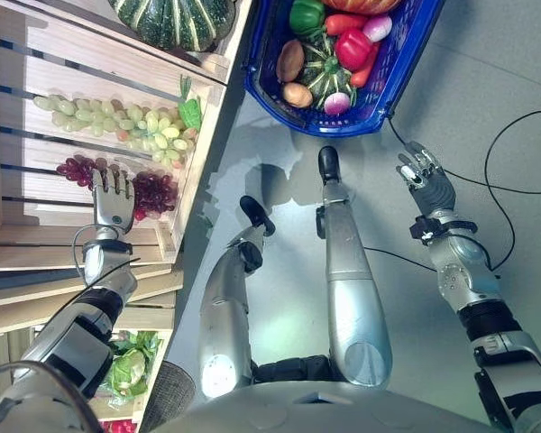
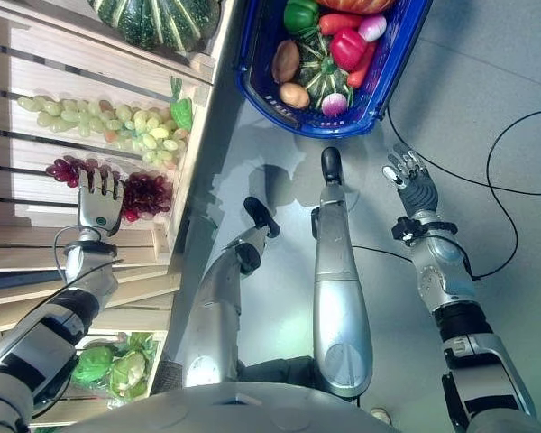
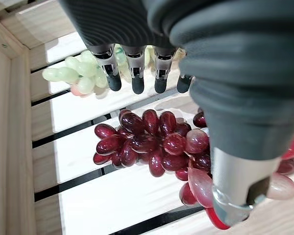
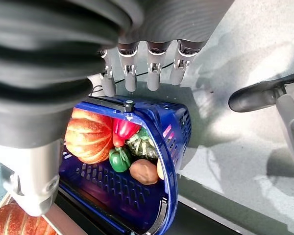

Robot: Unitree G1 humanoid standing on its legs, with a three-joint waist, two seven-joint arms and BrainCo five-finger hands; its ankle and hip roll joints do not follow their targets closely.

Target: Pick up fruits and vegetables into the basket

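A bunch of red grapes lies on the slats of a wooden crate, with green grapes just beyond it. My left hand hovers over the middle of the red bunch, its fingers straight and open, holding nothing. The blue basket stands on the floor to the right of the crate. It holds peppers, a small striped squash, a potato, a carrot and an orange pumpkin. My right hand hangs open over the floor, just short of the basket's rim.
A large green striped squash sits in the crate compartment beyond the grapes. Leafy green vegetables lie on a lower shelf near my left arm. Grey floor stretches to the right of the basket.
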